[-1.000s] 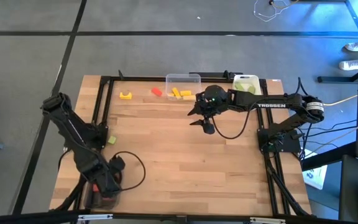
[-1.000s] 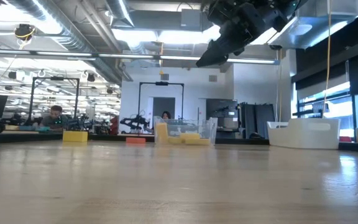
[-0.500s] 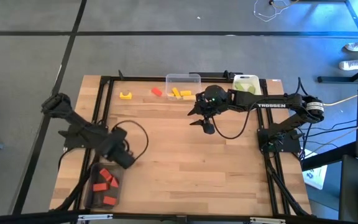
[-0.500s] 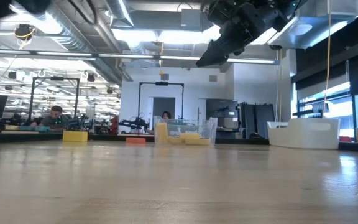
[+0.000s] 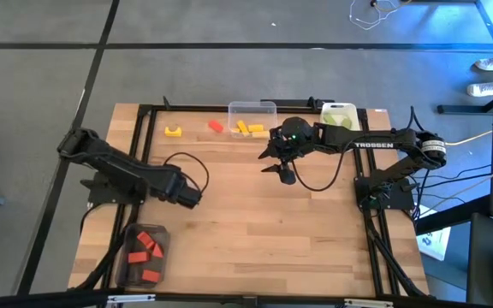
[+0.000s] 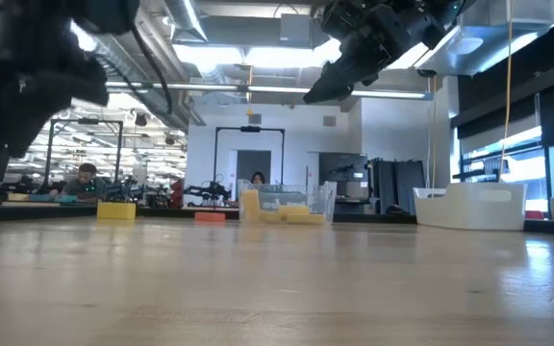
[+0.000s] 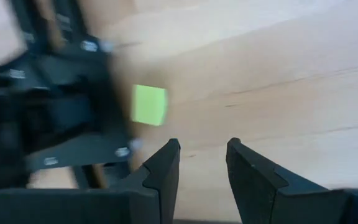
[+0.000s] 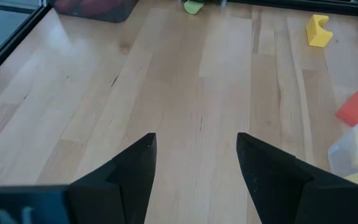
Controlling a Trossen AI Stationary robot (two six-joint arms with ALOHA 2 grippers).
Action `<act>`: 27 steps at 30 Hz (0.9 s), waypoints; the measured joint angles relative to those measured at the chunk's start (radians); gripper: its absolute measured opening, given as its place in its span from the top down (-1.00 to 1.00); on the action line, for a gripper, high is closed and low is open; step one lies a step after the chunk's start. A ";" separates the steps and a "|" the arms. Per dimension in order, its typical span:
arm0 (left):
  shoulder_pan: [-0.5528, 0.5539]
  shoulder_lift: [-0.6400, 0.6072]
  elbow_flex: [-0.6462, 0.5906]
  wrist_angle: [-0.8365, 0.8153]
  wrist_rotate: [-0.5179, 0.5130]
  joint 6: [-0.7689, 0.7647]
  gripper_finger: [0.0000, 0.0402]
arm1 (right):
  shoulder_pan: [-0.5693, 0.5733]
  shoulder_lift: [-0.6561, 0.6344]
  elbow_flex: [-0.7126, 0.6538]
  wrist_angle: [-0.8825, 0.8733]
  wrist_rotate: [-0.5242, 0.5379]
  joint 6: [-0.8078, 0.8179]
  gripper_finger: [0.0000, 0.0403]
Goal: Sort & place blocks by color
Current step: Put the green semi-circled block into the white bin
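The left gripper (image 5: pixel 191 197) reaches low over the table's left side, fingers parted, seemingly empty, a green block (image 7: pixel 149 104) showing in its wrist view; the right gripper (image 5: pixel 286 175) hangs open mid-table.

One camera looks straight down on the whole desk (image 5: pixel 255 222); another sits at desktop height, facing the room. Each wrist camera peers close past its fingers. All share the wooden desktop.
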 joint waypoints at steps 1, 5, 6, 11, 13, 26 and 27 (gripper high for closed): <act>0.005 0.000 -0.024 0.037 0.009 0.000 0.39 | 0.000 0.000 0.000 0.000 0.000 -0.001 -0.11; 0.015 0.001 -0.120 0.142 0.010 -0.001 0.39 | 0.000 0.000 0.000 0.000 0.000 -0.003 -0.11; 0.016 0.001 -0.140 0.159 0.010 -0.002 0.39 | 0.000 0.000 0.000 0.000 0.000 -0.003 -0.11; 0.015 0.001 -0.202 0.161 0.008 -0.024 0.39 | 0.000 0.000 0.000 0.000 0.000 -0.007 -0.11; 0.015 0.001 -0.225 0.162 0.010 -0.029 0.39 | 0.000 0.000 0.000 0.000 0.000 -0.008 -0.11; 0.045 0.002 -0.259 0.176 0.028 -0.052 0.39 | 0.000 0.000 0.000 0.000 0.000 -0.035 -0.11; 0.053 0.002 -0.259 0.182 0.031 -0.060 0.39 | 0.000 0.000 0.000 0.000 0.000 -0.035 -0.11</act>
